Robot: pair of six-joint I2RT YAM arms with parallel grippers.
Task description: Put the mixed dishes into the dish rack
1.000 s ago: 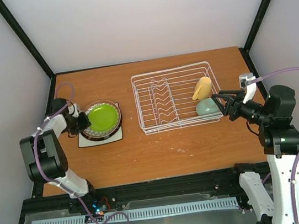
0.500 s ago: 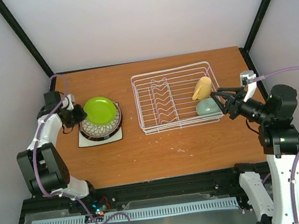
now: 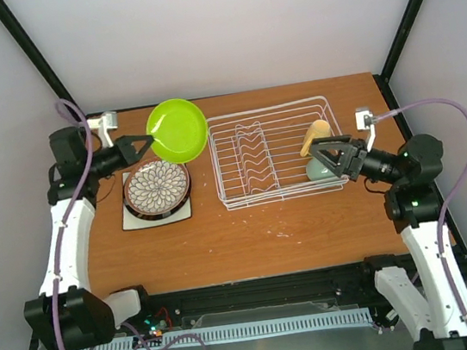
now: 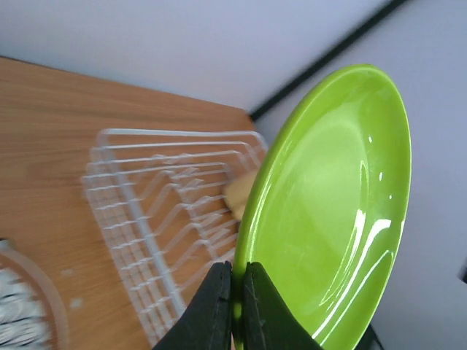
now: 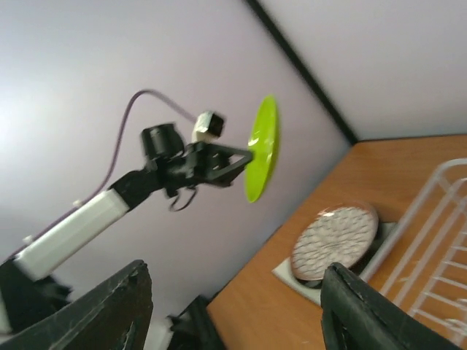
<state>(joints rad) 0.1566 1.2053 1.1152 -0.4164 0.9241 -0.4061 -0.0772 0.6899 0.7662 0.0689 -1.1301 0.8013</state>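
Observation:
My left gripper [image 3: 148, 137] is shut on the rim of the lime-green plate [image 3: 179, 130] and holds it high, tilted on edge, left of the dish rack [image 3: 275, 152]. The left wrist view shows the pads [image 4: 216, 299] pinching the plate [image 4: 336, 211], with the rack [image 4: 157, 211] below. The brown floral-patterned plate [image 3: 156, 188] lies on top of the stack on the white square plate [image 3: 135, 219]. The yellow mug [image 3: 315, 136] and mint-green bowl [image 3: 323, 168] sit in the rack's right end. My right gripper [image 3: 325, 155] is open and empty above the bowl. The cream plate is hidden.
Black frame posts [image 3: 32, 55] rise at the back corners of the wooden table [image 3: 225, 237]. The right wrist view shows the left arm [image 5: 109, 204] holding the green plate [image 5: 263, 149] above the plate stack [image 5: 336, 237].
My left gripper has lifted the lime-green plate off the stack and carried it up and right toward the rack, uncovering the floral plate. My right arm has shifted left over the rack's right end.

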